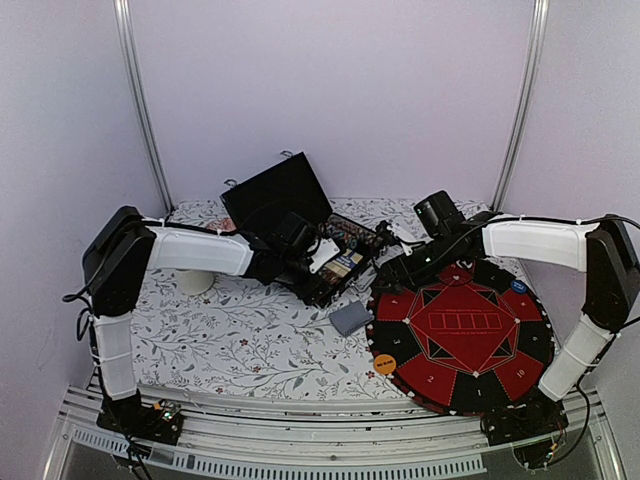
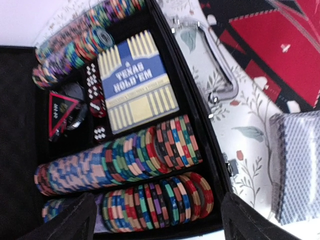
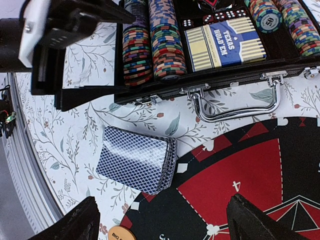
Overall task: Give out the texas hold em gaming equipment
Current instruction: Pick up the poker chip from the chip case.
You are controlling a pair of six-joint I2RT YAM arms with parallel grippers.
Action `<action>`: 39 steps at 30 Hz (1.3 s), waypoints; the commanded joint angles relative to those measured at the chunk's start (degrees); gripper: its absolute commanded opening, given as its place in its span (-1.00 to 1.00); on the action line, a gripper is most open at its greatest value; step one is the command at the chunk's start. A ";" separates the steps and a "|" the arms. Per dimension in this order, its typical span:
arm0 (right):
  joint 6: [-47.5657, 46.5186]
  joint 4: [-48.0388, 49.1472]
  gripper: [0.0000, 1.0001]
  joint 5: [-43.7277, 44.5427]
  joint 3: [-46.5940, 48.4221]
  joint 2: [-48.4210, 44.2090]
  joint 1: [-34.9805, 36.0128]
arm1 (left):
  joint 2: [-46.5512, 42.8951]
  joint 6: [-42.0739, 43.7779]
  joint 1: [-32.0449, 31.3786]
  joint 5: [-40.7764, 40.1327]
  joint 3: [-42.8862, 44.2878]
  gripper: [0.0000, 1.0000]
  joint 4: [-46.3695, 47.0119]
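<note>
An open black case [image 1: 322, 288] holds rows of multi-coloured poker chips [image 2: 160, 200] and a blue Texas Hold'em card box [image 2: 135, 85]. My left gripper [image 2: 157, 220] is open and empty, hovering just over the nearest chip row; in the top view it [image 1: 318, 255] is above the case. A grey-blue-backed card deck [image 3: 137, 157] lies on the cloth beside the round red-and-black poker mat [image 1: 460, 335]. My right gripper [image 3: 160, 220] is open and empty above the mat's edge, near the deck. An orange button disc [image 1: 384, 364] and a blue one [image 1: 518, 287] sit on the mat.
The case lid [image 1: 275, 190] stands upright at the back. The case's metal handle [image 3: 235, 107] lies toward the mat. A cream cup [image 1: 195, 282] stands under the left arm. Dice [image 2: 92, 82] sit inside the case. The left arm's wrist [image 3: 60, 30] is close to the right one.
</note>
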 commanded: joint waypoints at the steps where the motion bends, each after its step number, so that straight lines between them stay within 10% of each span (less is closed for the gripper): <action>1: -0.28 -0.17 0.79 -0.04 -1.16 -1.89 -0.04 | 2.86 0.36 -0.15 -1.95 1.64 0.73 -2.28; 24: -0.63 -0.78 0.79 0.48 -1.01 -2.53 -0.05 | 5.79 -1.02 0.88 -6.99 5.42 0.38 -6.70; 39: -0.46 -0.47 0.79 0.09 -1.31 -2.31 -0.05 | 2.58 -2.58 0.33 3.45 0.06 0.24 -5.78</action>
